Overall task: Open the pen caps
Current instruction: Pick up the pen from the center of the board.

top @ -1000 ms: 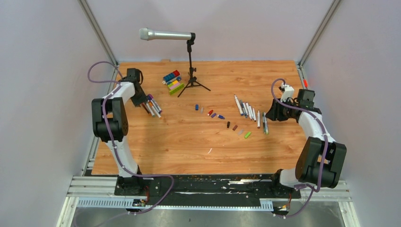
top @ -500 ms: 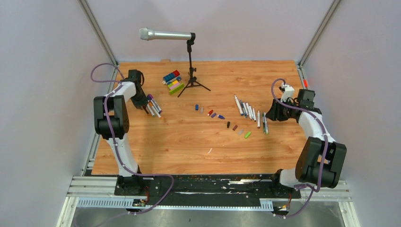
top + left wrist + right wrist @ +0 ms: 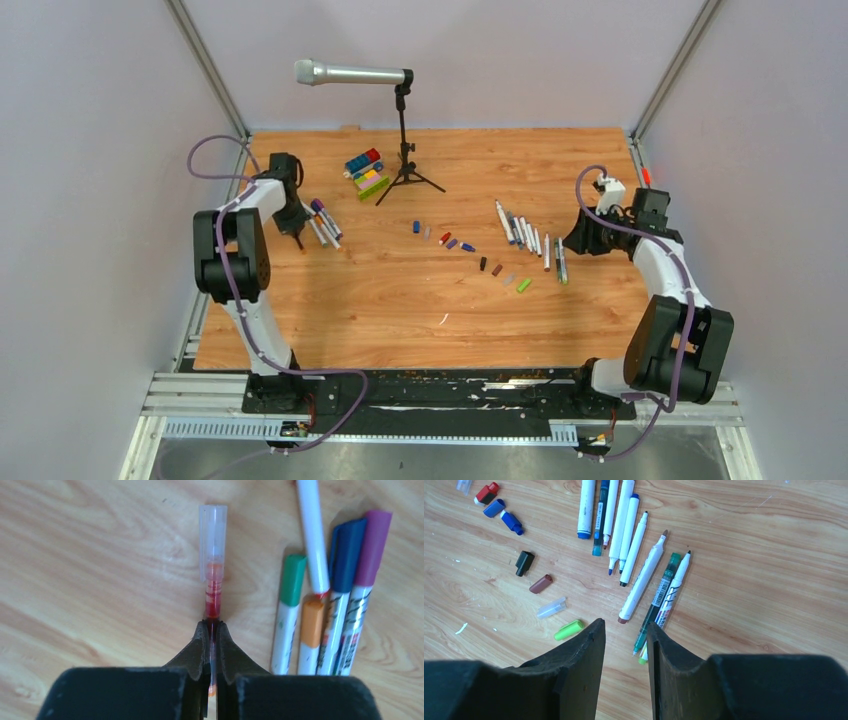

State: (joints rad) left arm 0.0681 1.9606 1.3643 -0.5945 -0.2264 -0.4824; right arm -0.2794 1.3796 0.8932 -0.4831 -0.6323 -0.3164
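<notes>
My left gripper (image 3: 212, 626) is shut on a thin red pen (image 3: 213, 597) low over the table. The pen's clear cap (image 3: 212, 535) is on and points away from me. In the top view this gripper (image 3: 297, 233) is just left of a group of capped pens (image 3: 323, 221). The wrist view shows their green (image 3: 293, 579), orange (image 3: 313, 621), blue (image 3: 347, 555) and purple (image 3: 373, 546) caps. My right gripper (image 3: 625, 630) is open and empty above the table, near a row of uncapped pens (image 3: 644, 575). Loose caps (image 3: 540, 584) lie to its left.
A silver microphone (image 3: 350, 73) on a black tripod stand (image 3: 405, 170) is at the back. Coloured toy blocks (image 3: 365, 173) lie beside it. Loose caps (image 3: 470, 248) and uncapped pens (image 3: 530, 238) are spread over the middle right. Enclosure walls stand close on both sides.
My left gripper has moved a little nearer and shut on the red pen. The right arm has barely moved.
</notes>
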